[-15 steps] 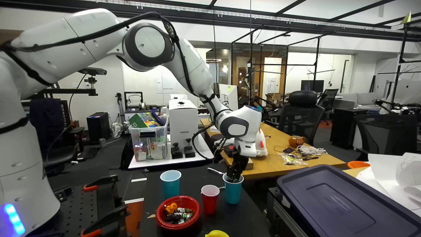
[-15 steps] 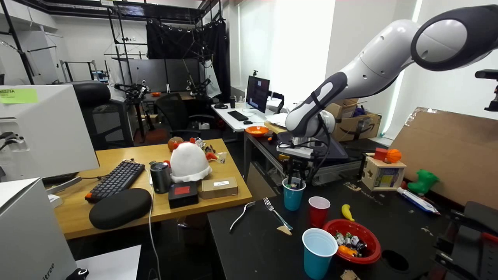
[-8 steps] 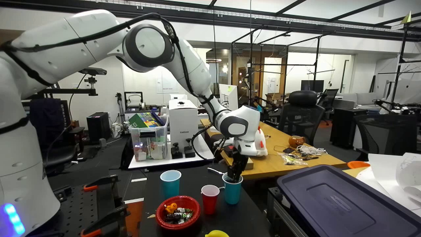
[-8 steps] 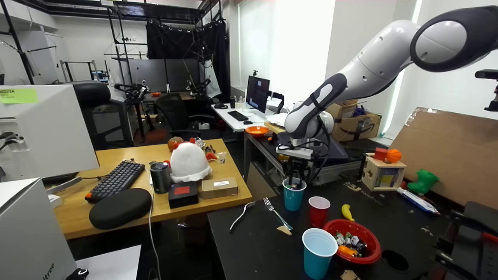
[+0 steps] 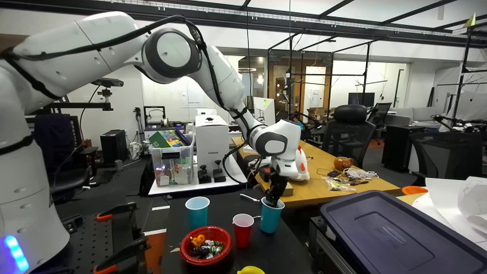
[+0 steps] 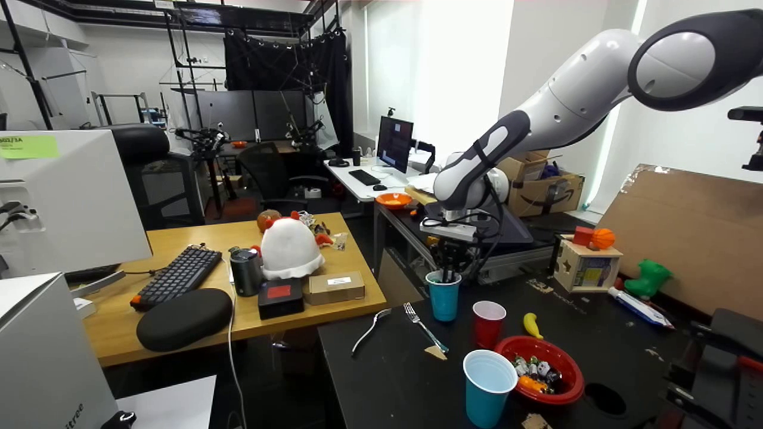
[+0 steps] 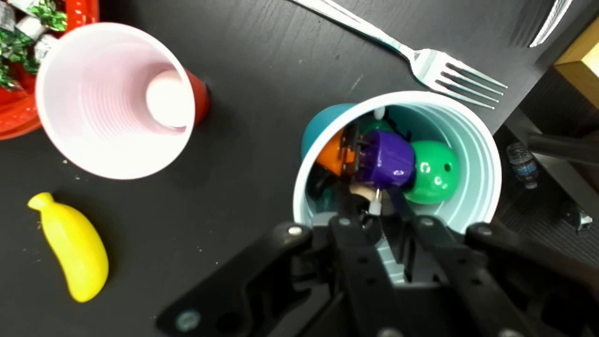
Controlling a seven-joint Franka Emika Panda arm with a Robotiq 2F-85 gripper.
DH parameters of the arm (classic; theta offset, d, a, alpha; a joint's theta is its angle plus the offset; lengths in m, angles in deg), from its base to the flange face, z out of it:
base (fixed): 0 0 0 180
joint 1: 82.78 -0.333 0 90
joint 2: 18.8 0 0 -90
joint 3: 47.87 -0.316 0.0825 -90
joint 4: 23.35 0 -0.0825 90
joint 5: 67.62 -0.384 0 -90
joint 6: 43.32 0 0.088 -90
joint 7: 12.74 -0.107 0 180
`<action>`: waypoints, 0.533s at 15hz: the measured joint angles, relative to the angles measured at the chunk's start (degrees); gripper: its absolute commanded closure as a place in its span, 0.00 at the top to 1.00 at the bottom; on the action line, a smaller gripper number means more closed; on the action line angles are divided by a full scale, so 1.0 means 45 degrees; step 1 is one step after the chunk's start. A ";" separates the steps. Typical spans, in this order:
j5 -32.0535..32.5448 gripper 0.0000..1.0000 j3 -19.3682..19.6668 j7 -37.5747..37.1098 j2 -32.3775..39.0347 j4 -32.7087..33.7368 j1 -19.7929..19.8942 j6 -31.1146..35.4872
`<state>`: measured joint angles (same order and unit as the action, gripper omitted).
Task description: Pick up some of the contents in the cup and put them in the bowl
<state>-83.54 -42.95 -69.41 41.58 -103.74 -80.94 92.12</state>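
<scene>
One gripper (image 7: 372,201): narrow, in cup (image 6: 444,302), likely for contents (image 7: 388,159); grasp, we cannot tell.
Bowl (image 6: 569,370): near, we judge, for receiving.

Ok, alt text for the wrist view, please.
The tool is down in a teal cup of small purple, green and orange things; whether it grips one is unclear. Nearby are a red cup, banana, fork and, cropped at top left, the bowl.
</scene>
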 measured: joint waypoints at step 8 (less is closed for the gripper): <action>0.0233 0.05 -0.0030 0.1725 -0.0258 -0.0223 -0.0312 0.0777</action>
<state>-82.49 -43.08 -61.65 40.42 -104.75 -82.35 95.61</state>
